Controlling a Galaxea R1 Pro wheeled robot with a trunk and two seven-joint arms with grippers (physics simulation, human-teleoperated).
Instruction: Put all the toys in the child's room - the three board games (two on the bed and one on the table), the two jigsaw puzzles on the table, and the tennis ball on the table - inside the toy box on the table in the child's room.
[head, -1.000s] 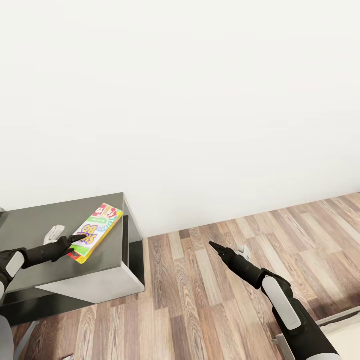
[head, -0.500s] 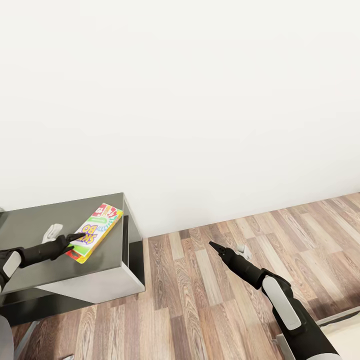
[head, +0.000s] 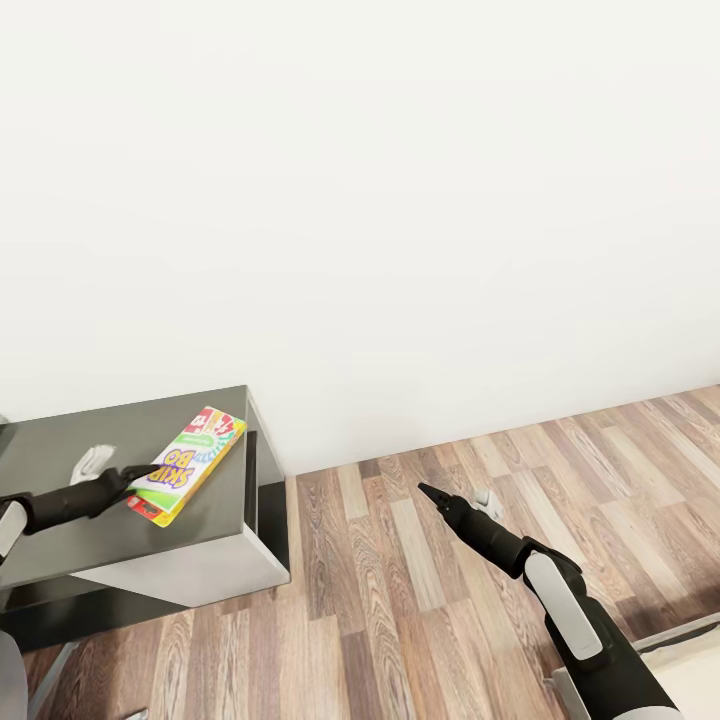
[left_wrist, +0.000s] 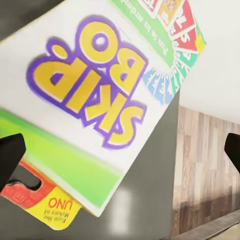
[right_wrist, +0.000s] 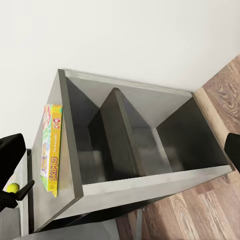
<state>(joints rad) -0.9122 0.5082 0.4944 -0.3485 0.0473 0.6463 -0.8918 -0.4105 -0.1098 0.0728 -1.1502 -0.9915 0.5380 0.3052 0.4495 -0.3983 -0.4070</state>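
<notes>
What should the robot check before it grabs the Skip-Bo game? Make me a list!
1. Left pincer open: ok, its fingertips sit wide apart in the left wrist view.
2. Board game lying flat on the cabinet top: ok.
3. Left pincer lined up with the game: ok, it points at the game's near end.
4. Game's edge between the fingers: cannot tell; the game seems to lie just ahead of them.
5. Right pincer out of the way: ok, it hangs open over the wood floor, apart from the cabinet.
</notes>
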